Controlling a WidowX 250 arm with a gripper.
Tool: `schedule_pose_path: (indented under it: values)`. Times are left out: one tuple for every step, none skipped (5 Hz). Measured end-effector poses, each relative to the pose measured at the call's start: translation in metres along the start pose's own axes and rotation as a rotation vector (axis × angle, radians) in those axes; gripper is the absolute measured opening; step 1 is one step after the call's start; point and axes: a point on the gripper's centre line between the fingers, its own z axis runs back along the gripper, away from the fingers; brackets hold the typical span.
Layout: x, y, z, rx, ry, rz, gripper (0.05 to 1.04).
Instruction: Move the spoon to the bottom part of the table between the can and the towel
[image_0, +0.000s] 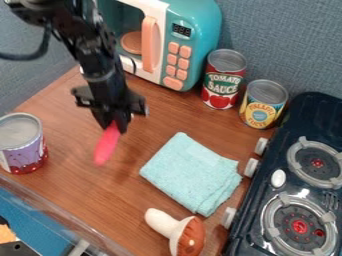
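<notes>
Holding the pink spoon (107, 145) by one end in the jaws; risking a twist or slip from landing tip-first on the tabletop (110, 195).

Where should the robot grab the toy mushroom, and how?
I'd pinch the toy mushroom by its pale stem, coming down from above and squeezing across its long sides. It's lying on its side, so the stem is open from above, and it's narrower than the brown cap, whose rounded top might slip.
</notes>
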Motion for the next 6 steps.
schedule_pose_path:
  values:
    - [-0.022,-0.003,-0.005,0.016,0.017,-0.060,0.300]
    - [-0.042,0.001,-0.011,0.045,0.036,-0.097,0.300]
    - [-0.049,0.001,-0.020,0.087,0.039,-0.119,0.300]
    - [-0.048,0.003,-0.021,0.101,0.034,-0.103,0.359]
    - [-0.048,0.006,-0.021,0.102,0.036,-0.081,0.663]
    - [-0.046,0.004,-0.017,0.094,0.026,-0.084,0.950]
